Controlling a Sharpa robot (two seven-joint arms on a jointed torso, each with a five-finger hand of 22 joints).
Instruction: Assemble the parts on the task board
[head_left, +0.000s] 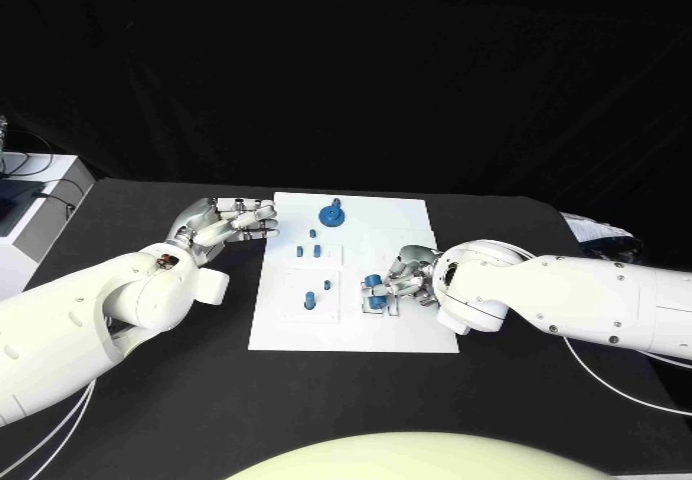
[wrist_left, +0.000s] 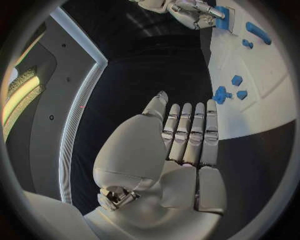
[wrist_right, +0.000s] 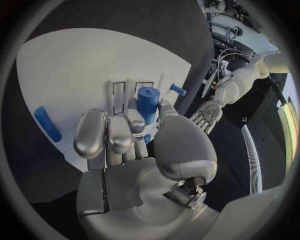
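The white task board (head_left: 353, 325) lies in the middle of the table. My right hand (head_left: 408, 277) is over the board's right part and grips a blue cylinder (wrist_right: 148, 102) upright between thumb and fingers, its lower end well above the board (head_left: 375, 296). My left hand (head_left: 224, 226) hovers beside the board's left edge, fingers stretched out side by side (wrist_left: 186, 131), holding nothing. Loose blue parts lie on the board: a round knob (head_left: 332, 214) at the far end, small pegs (head_left: 307, 236) below it, and an oblong piece (head_left: 310, 297) nearer me.
Black table (head_left: 173, 400) surrounds the board on all sides. A white unit with cables (head_left: 32, 205) stands at the table's far left corner. Thin raised outlines (wrist_right: 119, 92) mark slots on the board near the right hand.
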